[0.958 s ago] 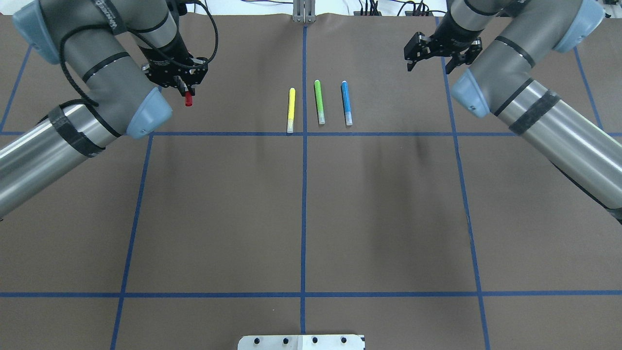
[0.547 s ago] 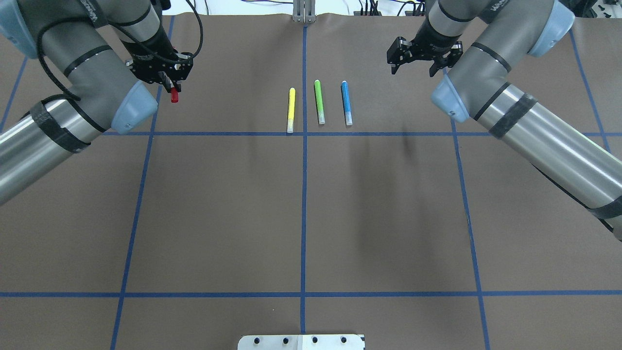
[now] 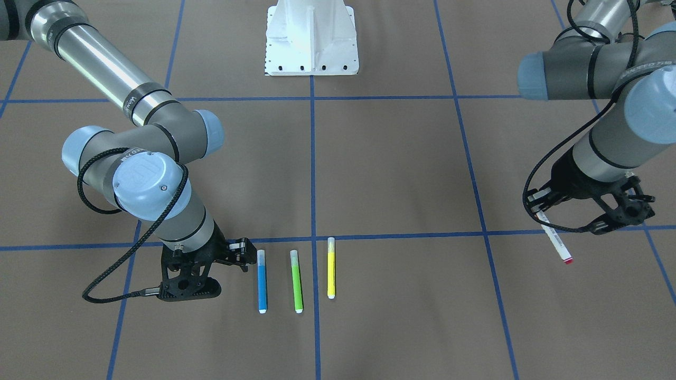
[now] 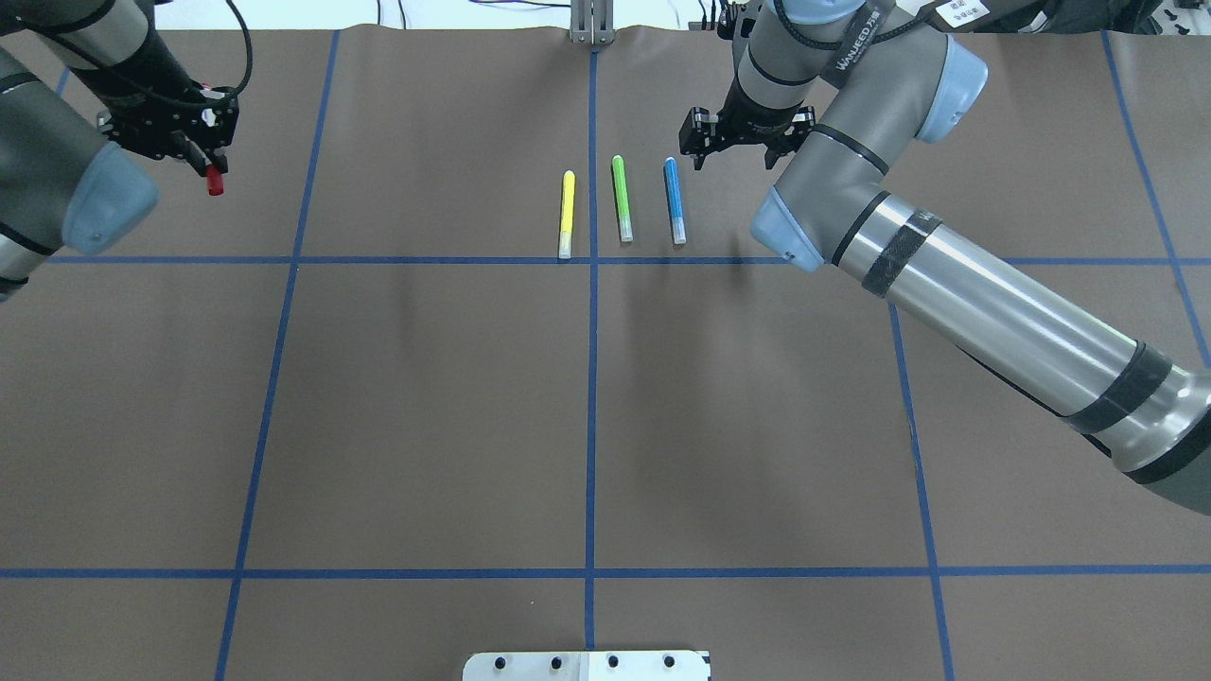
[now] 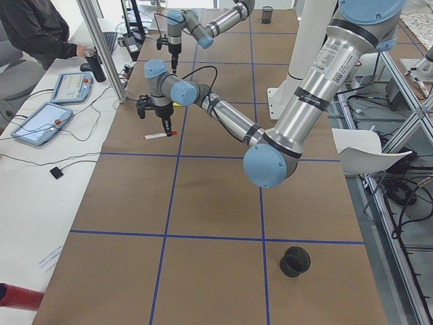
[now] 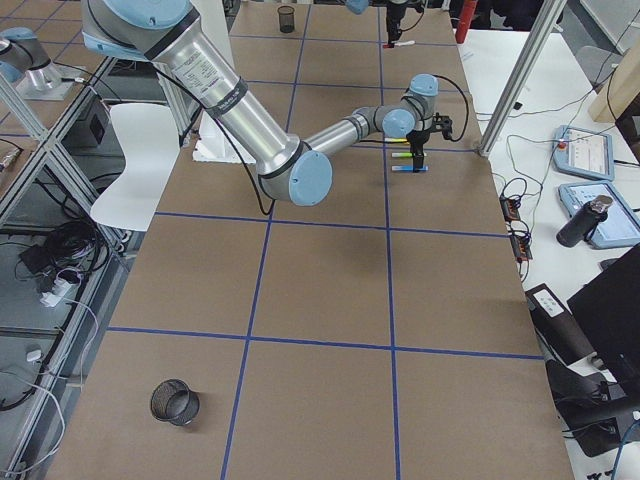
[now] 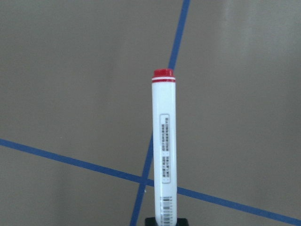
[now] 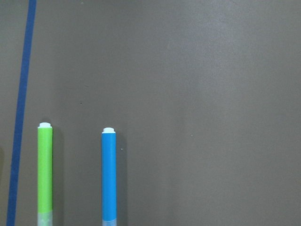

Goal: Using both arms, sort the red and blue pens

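The red pen (image 4: 215, 182), white-barrelled with red ends, hangs tilted above the table at the far left, and my left gripper (image 4: 194, 151) is shut on its upper end. It also shows as the red pen (image 3: 554, 240) under the left gripper (image 3: 591, 214), and its barrel (image 7: 164, 155) runs up the middle of the left wrist view. The blue pen (image 4: 674, 200) lies on the table with its pale cap toward me. My right gripper (image 4: 736, 151) hovers open just right of its far end. The blue pen (image 8: 109, 174) sits low and left in the right wrist view.
A green marker (image 4: 622, 199) and a yellow marker (image 4: 567, 213) lie parallel to the left of the blue pen. Blue tape lines grid the brown table. A black mesh cup (image 5: 295, 261) stands near the right end. A person sits beyond the table's far edge.
My left gripper has carried the red pen further left. My right gripper has moved left, from the right of the table to beside the blue pen's far end.
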Robot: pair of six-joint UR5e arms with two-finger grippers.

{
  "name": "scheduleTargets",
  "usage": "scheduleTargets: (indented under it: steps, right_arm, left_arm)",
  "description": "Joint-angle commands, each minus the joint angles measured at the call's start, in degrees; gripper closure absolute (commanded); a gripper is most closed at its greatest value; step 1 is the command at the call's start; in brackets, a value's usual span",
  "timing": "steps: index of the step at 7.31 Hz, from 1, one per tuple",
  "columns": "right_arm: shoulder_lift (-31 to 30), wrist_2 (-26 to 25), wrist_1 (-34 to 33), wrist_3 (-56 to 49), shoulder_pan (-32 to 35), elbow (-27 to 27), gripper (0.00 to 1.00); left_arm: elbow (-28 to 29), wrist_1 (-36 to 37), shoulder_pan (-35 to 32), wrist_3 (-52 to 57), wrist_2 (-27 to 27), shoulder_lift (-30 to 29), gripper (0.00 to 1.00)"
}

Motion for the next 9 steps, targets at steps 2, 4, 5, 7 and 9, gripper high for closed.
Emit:
scheduleTargets:
  steps: [2, 4, 5, 7, 9]
  right_arm:
    - [2.6, -1.3, 4.0, 6.3, -3.0, -5.8, 0.12]
    - [2.7, -1.2, 4.0, 6.8, -4.3, -7.5, 0.26]
    - [2.9, -1.1, 4.0, 6.8, -4.6, -7.8, 0.28]
    - [3.7, -1.0, 4.0, 6.7, -5.5, -9.1, 0.34]
    - [4.7, -1.0, 4.0, 6.1, -6.0, -10.6, 0.34]
  left_arm:
    - [-0.7, 0.3, -2.0, 1.2, 0.0, 1.5, 1.00]
    - [-1.0, 0.3, -2.0, 1.1, -0.1, 1.6, 1.00]
    - [-1.0, 0.3, -2.0, 1.2, 0.0, 1.7, 1.00]
    - [-0.9, 0.2, -2.0, 1.2, -0.1, 2.0, 1.00]
    - [-1.0, 0.2, -2.2, 1.3, -0.1, 3.7, 1.00]
